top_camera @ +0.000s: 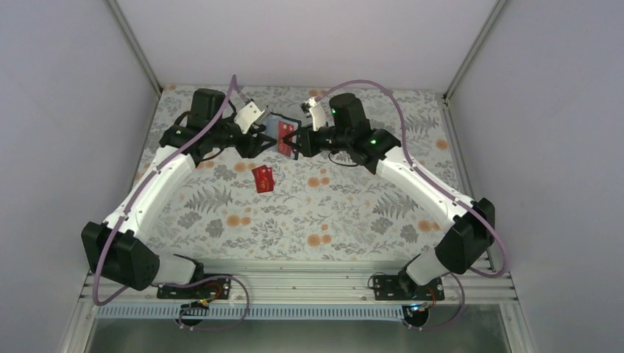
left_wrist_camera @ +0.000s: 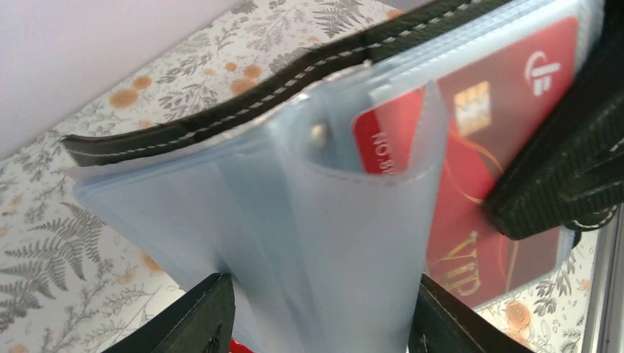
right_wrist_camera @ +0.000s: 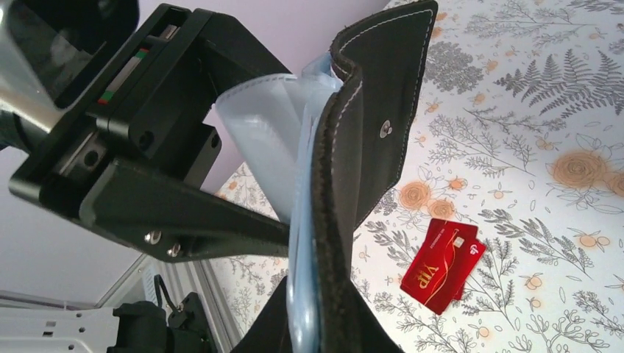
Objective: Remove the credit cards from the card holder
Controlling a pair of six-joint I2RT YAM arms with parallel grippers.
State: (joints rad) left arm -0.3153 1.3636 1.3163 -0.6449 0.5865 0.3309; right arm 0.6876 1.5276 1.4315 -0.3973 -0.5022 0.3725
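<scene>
From my station I see the small black folding card holder (right_wrist_camera: 368,110) with white stitching held up in the air over the far middle of the floral-patterned table cover (top_camera: 353,213), between the two arms. The right gripper (right_wrist_camera: 316,334) is clamped tight on the holder's right-hand side. The black cover extends widthwise out of its fingers, stitched edge towards the wrist camera and the metal snap stud (right_wrist_camera: 384,129) on the outer face. The holder is spread open, and its pale blue plastic pockets fan out to the left, towards the other arm. The left gripper (left_wrist_camera: 324,327) has its jaws partly apart with one bowed translucent plastic sleeve (left_wrist_camera: 353,250) standing between them. The sleeve's edges reach both fingers, but I cannot tell whether they are pressing on it. A red card end with white print shows inside the top of that sleeve. Behind it a red plastic card (left_wrist_camera: 515,140) with a gold chip and gold VIP lettering sits in a clear pocket, its long axis running along the holder's length. Two more red loose cards (right_wrist_camera: 441,265) lie flat on the table, nearer than the holder and slightly to its left. They overlap, lettering up and askew to the table's edges.
</scene>
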